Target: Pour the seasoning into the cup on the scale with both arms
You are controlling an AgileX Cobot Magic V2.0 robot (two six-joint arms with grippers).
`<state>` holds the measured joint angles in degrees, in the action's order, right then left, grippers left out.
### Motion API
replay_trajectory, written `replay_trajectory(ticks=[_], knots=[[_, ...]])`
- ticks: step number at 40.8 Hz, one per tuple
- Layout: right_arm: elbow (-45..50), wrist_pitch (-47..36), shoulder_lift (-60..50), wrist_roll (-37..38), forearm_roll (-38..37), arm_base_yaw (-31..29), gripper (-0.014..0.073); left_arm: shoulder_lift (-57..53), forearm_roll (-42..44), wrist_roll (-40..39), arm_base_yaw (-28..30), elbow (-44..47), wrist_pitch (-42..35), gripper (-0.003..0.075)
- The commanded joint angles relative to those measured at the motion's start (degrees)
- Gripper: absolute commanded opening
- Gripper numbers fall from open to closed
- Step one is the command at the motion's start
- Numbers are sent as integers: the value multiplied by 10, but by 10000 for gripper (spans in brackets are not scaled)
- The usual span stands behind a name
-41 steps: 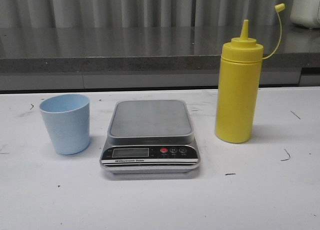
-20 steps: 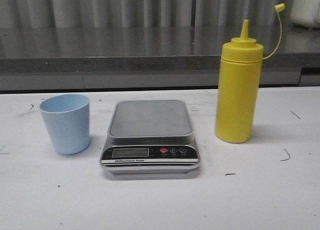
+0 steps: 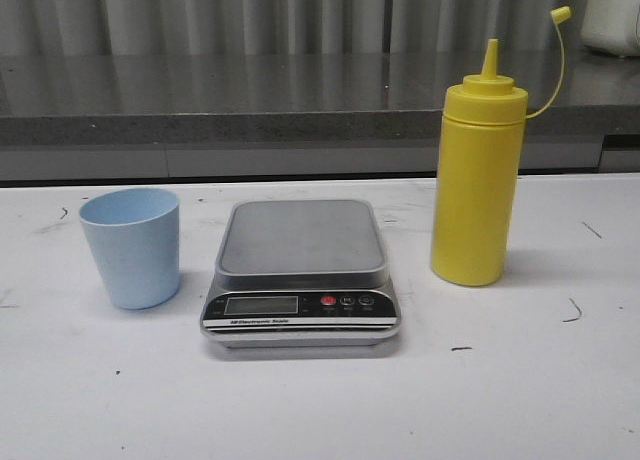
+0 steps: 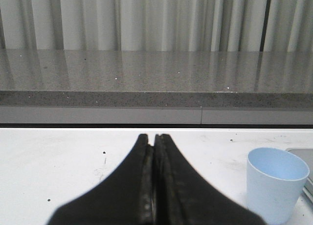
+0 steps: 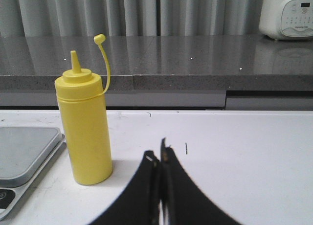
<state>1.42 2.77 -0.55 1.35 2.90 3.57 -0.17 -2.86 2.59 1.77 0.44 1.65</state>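
The bottle (image 3: 477,175) stands upright on the counter (image 3: 520,380), long axis vertical, nozzle pointing straight up, its small cap (image 3: 560,15) hanging off a thin tether to the side, above nozzle height. In the right wrist view it stands ahead of the right fingers (image 5: 161,159) and off to the scale's side of them, apart from them, with bare counter between. There is one bottle, one cup (image 3: 131,246) and one scale (image 3: 301,273), set in a row: cup, scale, bottle, none touching its neighbour. The cup stands upright, mouth up, on the counter beside the scale, not on its platform; in the left wrist view it lies just ahead of the left fingers (image 4: 153,144) and to the scale's side, clear of them. Both pairs of fingers are clenched together with nothing between them. Open white counter surrounds all three things, with wide room nearer the robot and beyond the bottle. Behind the row the counter ends at a raised grey ledge (image 3: 220,105).
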Motion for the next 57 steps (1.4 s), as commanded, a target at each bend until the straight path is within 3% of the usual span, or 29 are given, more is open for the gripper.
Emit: replay_trajectory(ticks=[1,11,21,48,51,54,57], knots=[[-43,-11,-11,0,4,0,-118,-13,-43,-3,0,-28,-43,-20],[-191,113,27,-7,-6,0,-118,17,-39,-3,0,-212,85,-20],[-334,215,152,-9,-36,0,-118,141,-15,-3,0,-370,246,-20],[-350,280,381,-9,-29,0,-110,282,-23,-3,0,-380,299,-20],[-350,280,382,-9,-29,0,-64,287,-23,-3,0,-380,305,-19],[-350,278,382,-9,-29,0,51,293,-23,-3,0,-380,309,-10],[-350,278,382,-9,-29,0,188,298,-23,-3,0,-380,310,64]])
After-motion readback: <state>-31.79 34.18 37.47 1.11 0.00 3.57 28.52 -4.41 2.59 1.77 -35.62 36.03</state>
